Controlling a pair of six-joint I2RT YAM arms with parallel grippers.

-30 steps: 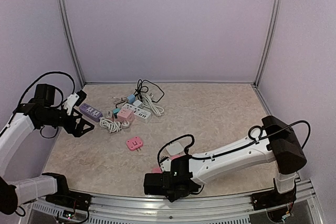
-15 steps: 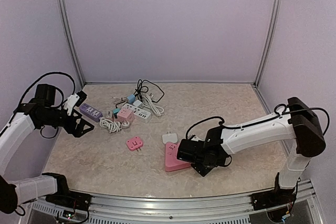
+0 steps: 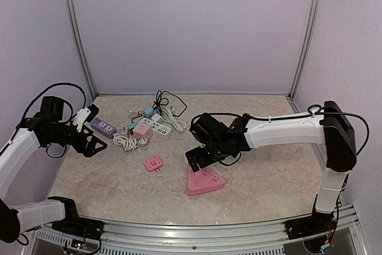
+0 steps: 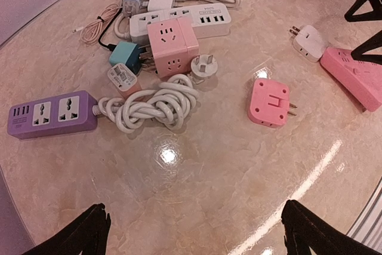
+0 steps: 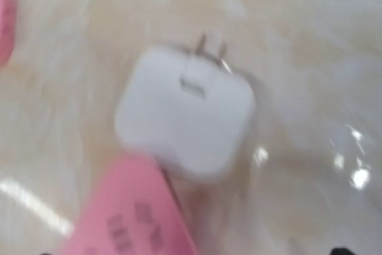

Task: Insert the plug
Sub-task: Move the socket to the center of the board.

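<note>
Your right hand has swung in from the near edge and hangs spread and empty above the white plug, beside the pink socket block. You're ready to grasp.

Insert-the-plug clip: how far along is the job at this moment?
Done: nothing yet. The white plug lies loose, prongs bare, beside the pink triangular power strip. In hand: the right gripper hovers open above that plug, holding nothing. The left gripper is open too, near the purple strip. Remaining: grasp the plug, line it up, push it into a socket.
</note>
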